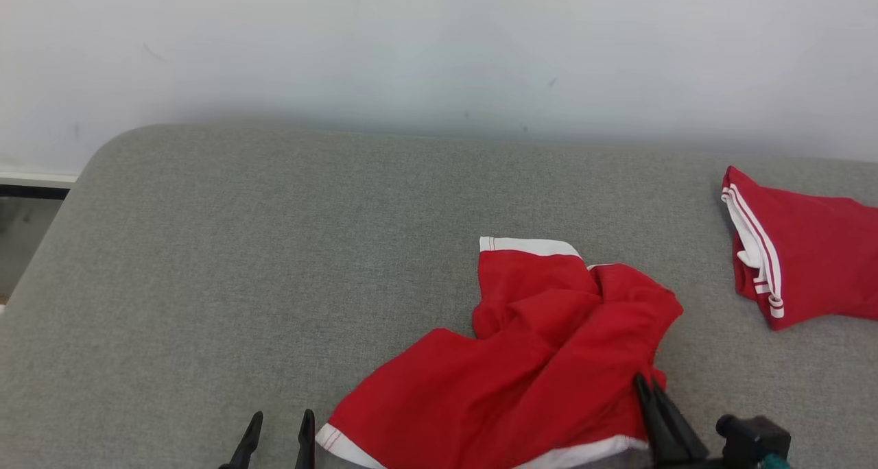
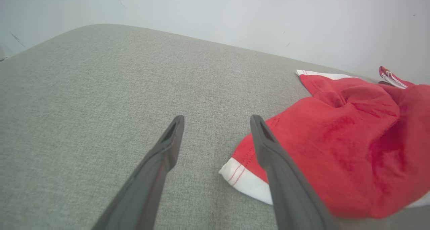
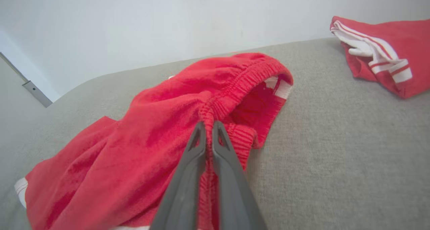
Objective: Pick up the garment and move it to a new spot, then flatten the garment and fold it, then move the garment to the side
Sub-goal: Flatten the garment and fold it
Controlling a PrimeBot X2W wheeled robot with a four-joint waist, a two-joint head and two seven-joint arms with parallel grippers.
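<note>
Right wrist view: right gripper (image 3: pixel 208 124) fingers clamped on the elastic waistband (image 3: pixel 248 78) of the red shorts (image 3: pixel 151 139), crumpled on the grey padded surface (image 1: pixel 274 249). Left gripper (image 2: pixel 217 118) fingers stand apart just beside the shorts' white hem (image 2: pixel 242 180).

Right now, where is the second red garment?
Head view, far right: the second garment lies on the grey cushion, beyond and apart from the crumpled shorts that the right tool pinches.

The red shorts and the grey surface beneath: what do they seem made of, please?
The red shorts: soft matte knit, probably cotton; gathered elastic waistband, limp creases. The grey surface: woven upholstery fabric, likely padded; visible weave, rounded corner.
</note>
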